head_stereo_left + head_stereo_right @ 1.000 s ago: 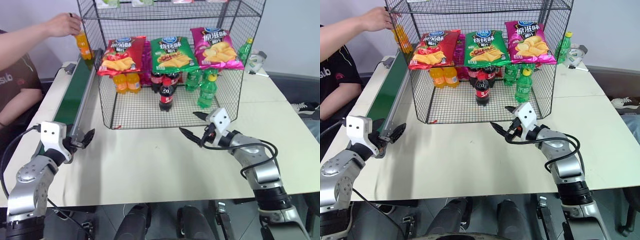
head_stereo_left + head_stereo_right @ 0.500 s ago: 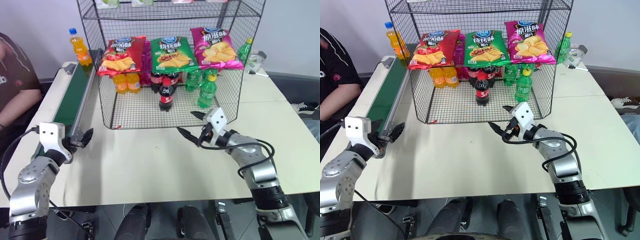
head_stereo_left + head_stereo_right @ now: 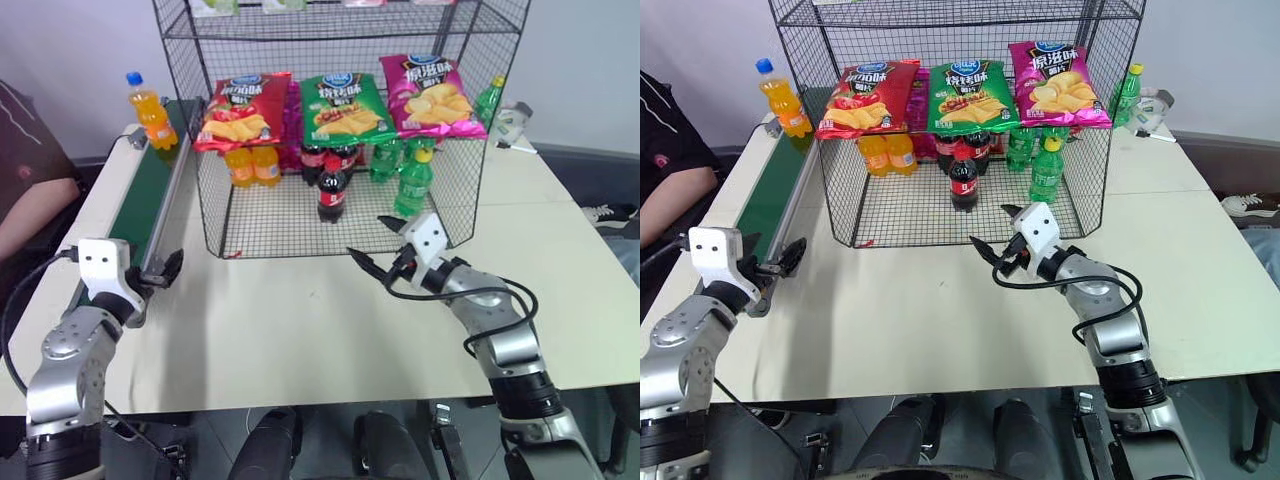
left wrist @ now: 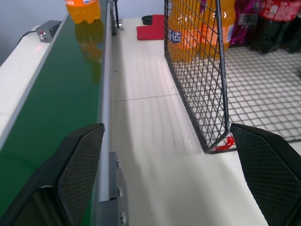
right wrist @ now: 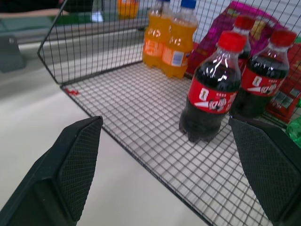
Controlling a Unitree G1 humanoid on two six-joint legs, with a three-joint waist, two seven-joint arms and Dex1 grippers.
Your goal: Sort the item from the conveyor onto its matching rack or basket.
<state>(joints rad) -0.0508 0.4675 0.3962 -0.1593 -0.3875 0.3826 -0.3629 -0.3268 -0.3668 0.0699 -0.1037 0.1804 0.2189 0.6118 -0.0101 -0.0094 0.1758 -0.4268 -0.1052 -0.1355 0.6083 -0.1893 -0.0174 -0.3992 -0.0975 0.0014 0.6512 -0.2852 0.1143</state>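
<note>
The person's hand has gone; the orange soda bottle (image 3: 146, 109) stands alone on the belt (image 3: 140, 200), upper left, both grippers (image 3: 168, 270) (image 3: 381, 245) wide open

The conveyor (image 3: 150, 205) runs along the left of the frame, from lower left up toward the upper left. The orange soda bottle (image 3: 147, 110) stands upright on its far end, at the upper left. The wire rack (image 3: 340, 130) occupies the upper centre on the table (image 3: 300, 330), just right of the conveyor. Three crisp bags (image 3: 340, 105) lie side by side on its middle shelf. Below them, on the rack floor, bottles stand in a row; one cola bottle (image 3: 333, 190) stands in front of the others. A person's arm (image 3: 35, 200) lies at the left edge, beside the conveyor.
</note>
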